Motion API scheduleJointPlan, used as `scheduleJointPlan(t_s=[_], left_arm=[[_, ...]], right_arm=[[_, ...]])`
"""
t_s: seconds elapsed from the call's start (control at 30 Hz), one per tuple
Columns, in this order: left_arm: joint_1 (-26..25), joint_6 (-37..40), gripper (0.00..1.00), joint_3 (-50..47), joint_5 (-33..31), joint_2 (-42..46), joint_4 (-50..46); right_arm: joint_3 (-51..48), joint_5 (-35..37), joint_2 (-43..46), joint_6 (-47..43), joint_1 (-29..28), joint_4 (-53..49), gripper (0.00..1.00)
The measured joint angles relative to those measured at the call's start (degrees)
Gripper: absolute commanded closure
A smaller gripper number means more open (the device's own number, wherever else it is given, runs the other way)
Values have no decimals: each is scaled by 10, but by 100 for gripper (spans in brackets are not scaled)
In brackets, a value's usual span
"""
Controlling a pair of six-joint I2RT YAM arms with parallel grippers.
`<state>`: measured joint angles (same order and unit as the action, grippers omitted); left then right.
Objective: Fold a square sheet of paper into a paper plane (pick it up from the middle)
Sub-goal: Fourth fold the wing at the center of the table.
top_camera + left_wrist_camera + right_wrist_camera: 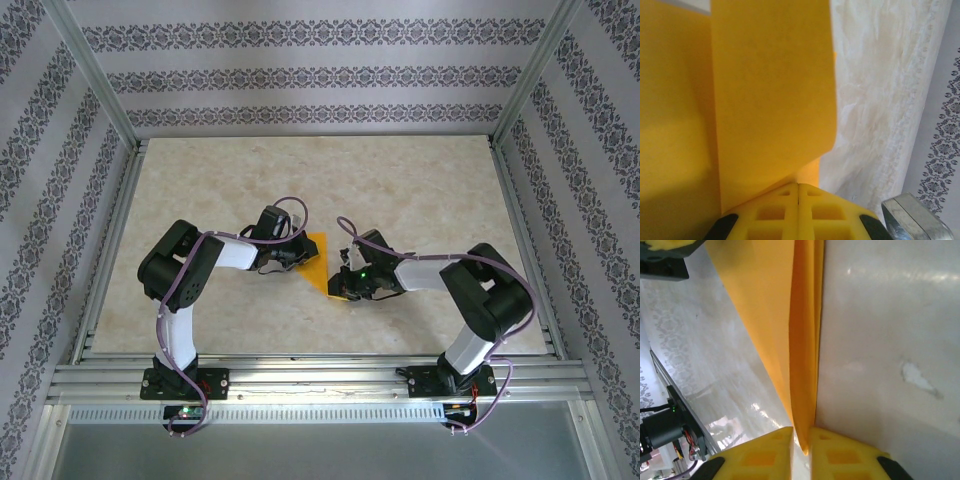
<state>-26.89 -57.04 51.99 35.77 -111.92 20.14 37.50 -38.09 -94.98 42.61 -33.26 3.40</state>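
Left hand (pixel 798 200) pinches the thin orange-yellow folded paper sheet (pixel 318 262) from 9 o'clock; right hand (pixel 800 442), barely parted, straddles its 6 o'clock tip.

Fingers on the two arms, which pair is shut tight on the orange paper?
The left arm's fingers: they meet with no gap, pinching the paper. The right arm's fingers stand slightly apart, the paper's tip between them.

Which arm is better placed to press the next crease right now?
Probably the right. The left gripper is shut on the folded paper, anchoring it; the right gripper sits at the paper's pointed end with its jaws slightly apart, free to reposition.
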Motion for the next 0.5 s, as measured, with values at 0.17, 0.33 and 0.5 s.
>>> scheduleJointPlan(t_s=[0.17, 0.33, 0.5], left_arm=[[0, 0, 100, 0, 0, 0, 0], [0, 0, 100, 0, 0, 0, 0], [0, 0, 100, 0, 0, 0, 1]], right_arm=[[8, 5, 61, 5, 19, -26, 79], [61, -9, 55, 9, 30, -23, 90], [104, -19, -6, 22, 15, -4, 96]])
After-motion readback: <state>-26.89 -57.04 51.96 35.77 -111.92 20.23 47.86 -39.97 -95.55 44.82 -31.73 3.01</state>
